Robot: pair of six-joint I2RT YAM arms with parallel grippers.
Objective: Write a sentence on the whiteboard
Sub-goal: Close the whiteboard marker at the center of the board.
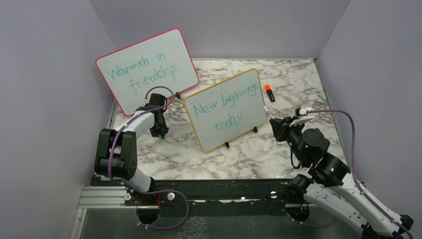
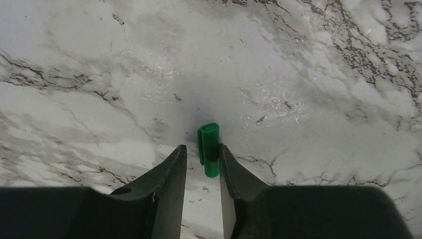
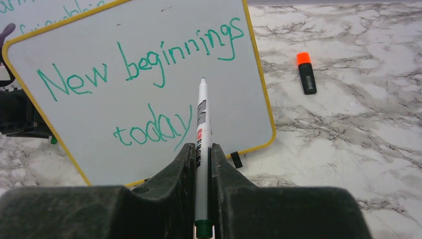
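Note:
The yellow-framed whiteboard (image 1: 211, 137) stands tilted on small black feet mid-table. On it is the sentence (image 1: 226, 102) "New beginnings today" in teal, in two slanted lines, also readable in the right wrist view (image 3: 139, 64). My right gripper (image 3: 202, 146) is shut on a white marker (image 3: 201, 114), its tip just off the board beside "today". It sits at the board's right edge (image 1: 274, 123). My left gripper (image 2: 201, 147) points down at the table, left of the board (image 1: 160, 130). Its jaws stand narrowly apart around a green cap (image 2: 209, 149), which touches the right finger only.
A larger pink-framed whiteboard (image 1: 149, 69) reading "Warmth in friendship" leans at the back left, just behind my left arm. An orange-capped black marker (image 1: 269, 92) lies on the marble table behind the yellow board's right corner. Grey walls close in both sides.

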